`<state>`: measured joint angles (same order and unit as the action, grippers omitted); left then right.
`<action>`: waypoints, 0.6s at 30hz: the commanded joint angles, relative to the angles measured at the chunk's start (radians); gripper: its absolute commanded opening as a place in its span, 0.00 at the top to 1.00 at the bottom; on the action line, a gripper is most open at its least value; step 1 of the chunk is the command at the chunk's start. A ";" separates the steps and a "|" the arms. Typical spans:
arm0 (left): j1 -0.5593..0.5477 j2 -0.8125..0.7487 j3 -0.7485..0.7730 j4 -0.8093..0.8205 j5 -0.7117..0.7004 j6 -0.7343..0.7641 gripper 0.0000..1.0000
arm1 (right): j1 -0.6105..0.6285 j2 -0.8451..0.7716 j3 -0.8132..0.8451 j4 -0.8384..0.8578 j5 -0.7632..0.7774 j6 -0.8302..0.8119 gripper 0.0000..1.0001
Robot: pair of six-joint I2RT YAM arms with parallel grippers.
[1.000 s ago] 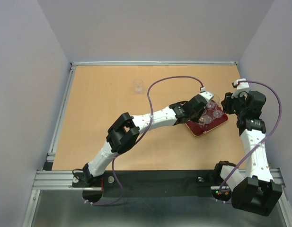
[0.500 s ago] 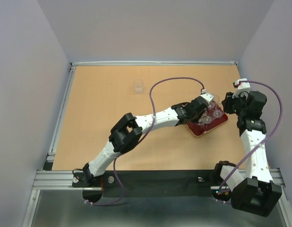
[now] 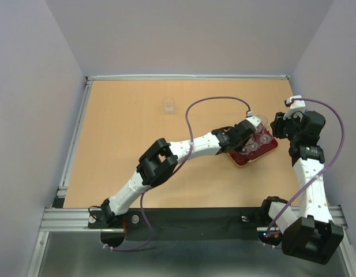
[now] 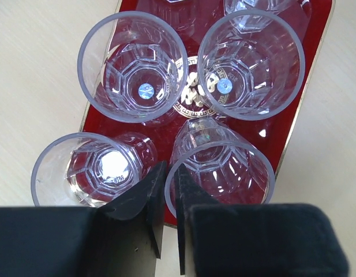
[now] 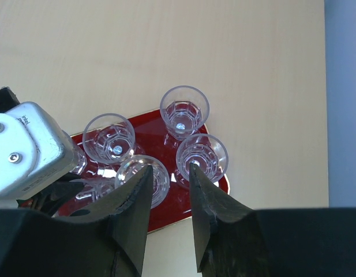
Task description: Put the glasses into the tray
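Crowding glasses [image 4: 132,66] on the tray [image 4: 314,36], partly hidden behind left gripper [image 4: 171,173].

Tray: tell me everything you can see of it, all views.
The tray is dark red and glossy, lacquer-like. It is rectangular with rounded corners, a raised rim edged by a thin gold line, and a round gold emblem at its centre. It lies flat on the wooden table, right of middle, turned askew to the table's edges. Six clear glasses stand upright in it, covering most of its floor.
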<state>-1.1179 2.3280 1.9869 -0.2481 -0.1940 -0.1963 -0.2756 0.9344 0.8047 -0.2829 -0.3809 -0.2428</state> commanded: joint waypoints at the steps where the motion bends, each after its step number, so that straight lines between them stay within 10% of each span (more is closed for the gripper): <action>1: -0.007 -0.022 0.082 0.017 -0.018 0.011 0.76 | -0.013 -0.020 -0.019 0.048 0.002 0.005 0.63; 18: -0.016 -0.156 0.047 0.050 -0.010 0.017 0.61 | -0.019 -0.031 -0.024 0.047 -0.026 -0.001 0.63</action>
<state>-1.1187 2.3192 2.0243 -0.2512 -0.1947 -0.1917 -0.2836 0.9333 0.8028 -0.2821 -0.3851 -0.2428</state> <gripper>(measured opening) 0.376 0.372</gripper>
